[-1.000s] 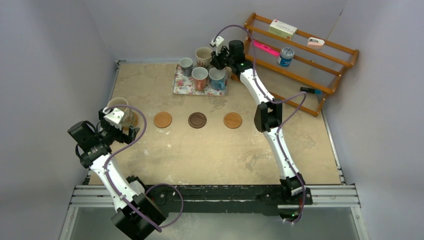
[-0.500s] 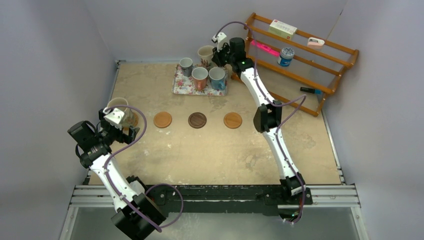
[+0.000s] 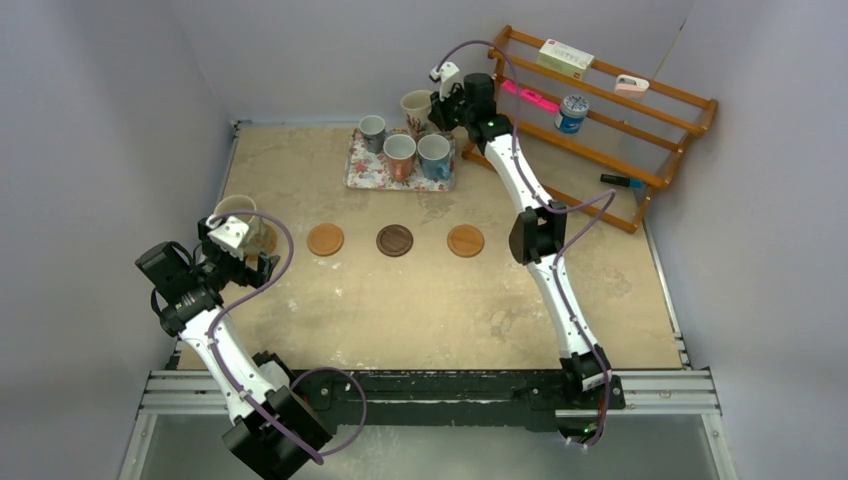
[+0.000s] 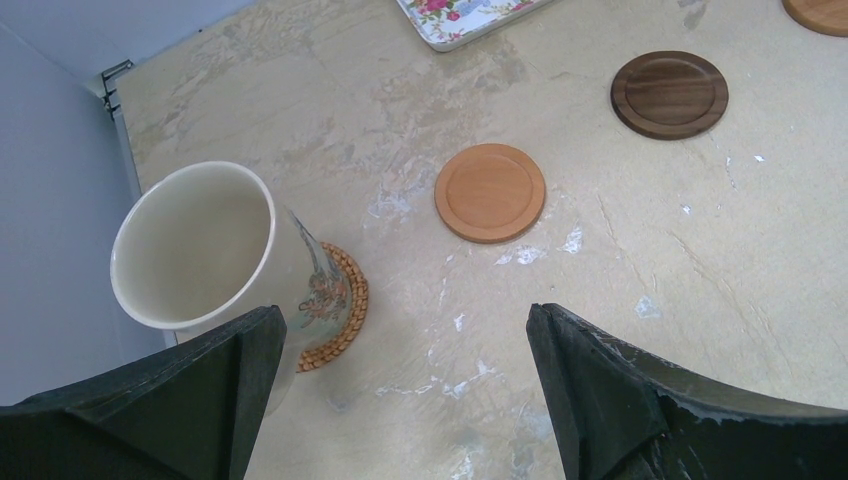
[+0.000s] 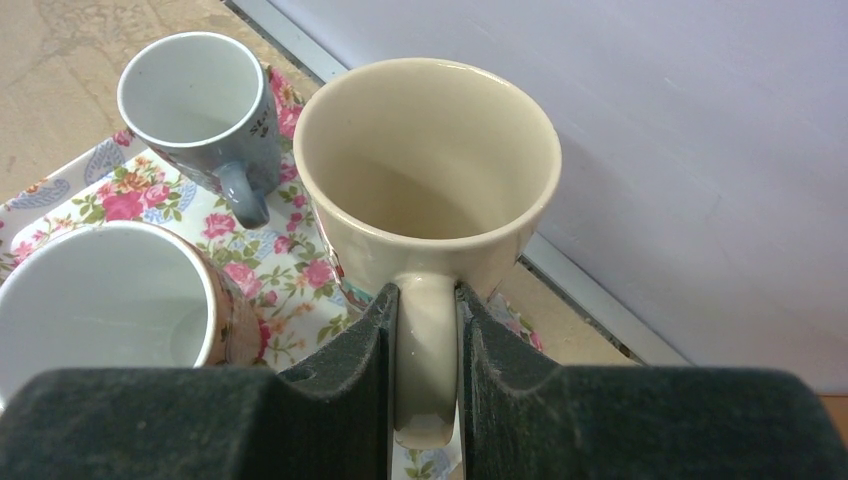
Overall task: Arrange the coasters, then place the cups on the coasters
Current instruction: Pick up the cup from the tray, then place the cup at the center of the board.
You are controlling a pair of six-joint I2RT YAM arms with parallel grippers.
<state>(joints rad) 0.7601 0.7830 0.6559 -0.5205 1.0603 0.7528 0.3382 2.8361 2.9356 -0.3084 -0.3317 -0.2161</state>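
Observation:
My right gripper (image 5: 425, 370) is shut on the handle of a cream cup (image 5: 425, 170), which hangs upright just above the back of the floral tray (image 5: 290, 260). The grey-blue cup (image 3: 372, 127), the reddish-orange cup (image 3: 399, 152) and the light blue cup (image 3: 434, 152) stand on that tray. At the left, another cream cup (image 4: 195, 245) sits on a woven coaster (image 4: 345, 300). My left gripper (image 4: 405, 330) stands open just in front of it, holding nothing. Across the middle lie an orange coaster (image 3: 325, 239), a dark brown coaster (image 3: 394, 240) and a second orange coaster (image 3: 465, 240), all bare.
A wooden rack (image 3: 600, 120) stands at the back right, close behind my right arm, with a blue-and-white tin (image 3: 572, 112) and small boxes on it. Grey walls close in the back and both sides.
My right gripper has risen and drawn slightly back and right, lifting the cream cup off the tray. The left arm and its cup have not moved.

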